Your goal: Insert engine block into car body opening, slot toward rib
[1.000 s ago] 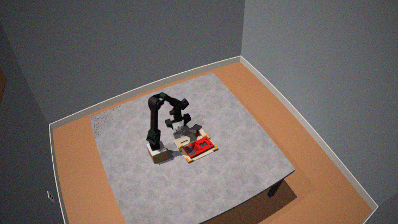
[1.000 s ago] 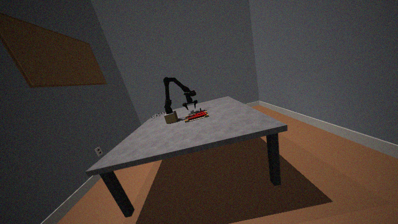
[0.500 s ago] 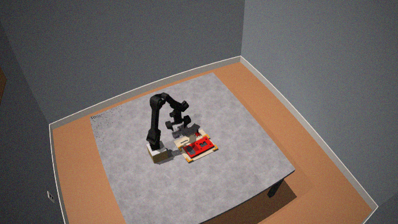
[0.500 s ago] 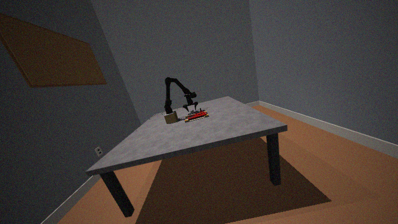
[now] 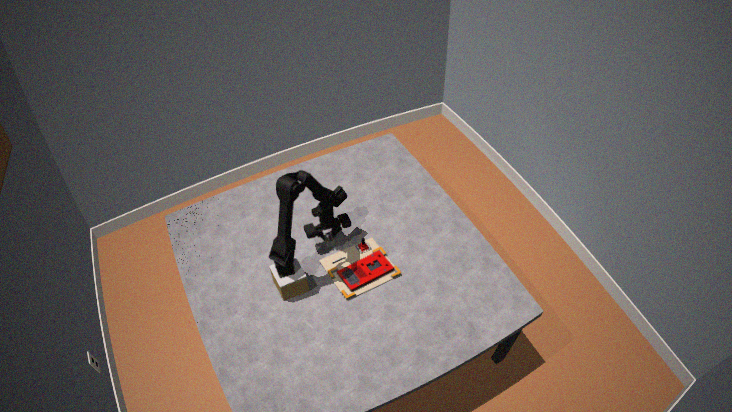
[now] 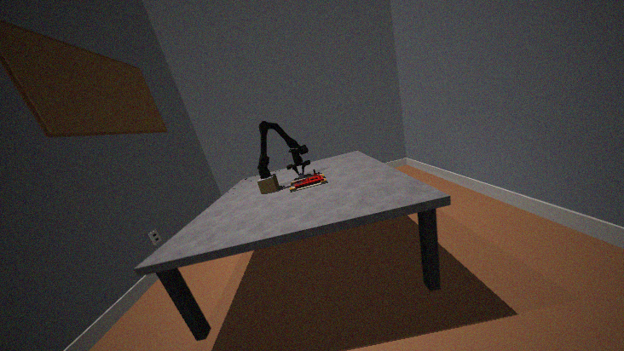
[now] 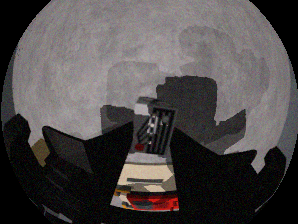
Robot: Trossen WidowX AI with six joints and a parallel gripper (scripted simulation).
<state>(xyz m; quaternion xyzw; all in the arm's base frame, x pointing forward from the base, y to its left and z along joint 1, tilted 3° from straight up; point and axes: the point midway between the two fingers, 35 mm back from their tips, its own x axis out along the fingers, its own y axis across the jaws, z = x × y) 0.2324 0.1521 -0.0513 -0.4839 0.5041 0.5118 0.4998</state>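
Beside the car body (image 5: 369, 276) (image 6: 301, 183) (image 7: 167, 203), the gripper (image 5: 331, 239) (image 6: 301, 175) (image 7: 152, 128) clasps the engine block (image 7: 156, 131) by opposite sides, presumably keeping its underside free for seating.

In the top picture the claw (image 5: 327, 240) (image 6: 301, 174) (image 7: 152, 128) is a dark shape whose fingertips blur into the shadow below, and the engine block (image 7: 155, 127) cannot be made out there or in the exterior one. The wrist picture hides the block's underside and leaves its contact with both fingers unclear in the dark. The car body (image 5: 366, 269) (image 6: 309, 181) (image 7: 152, 202) is cut off there by the black fingers; in the exterior picture its openings are too small to tell apart. The near left corner of the desk (image 5: 358, 332) (image 6: 305, 209) (image 7: 75, 60) runs out of the top picture.
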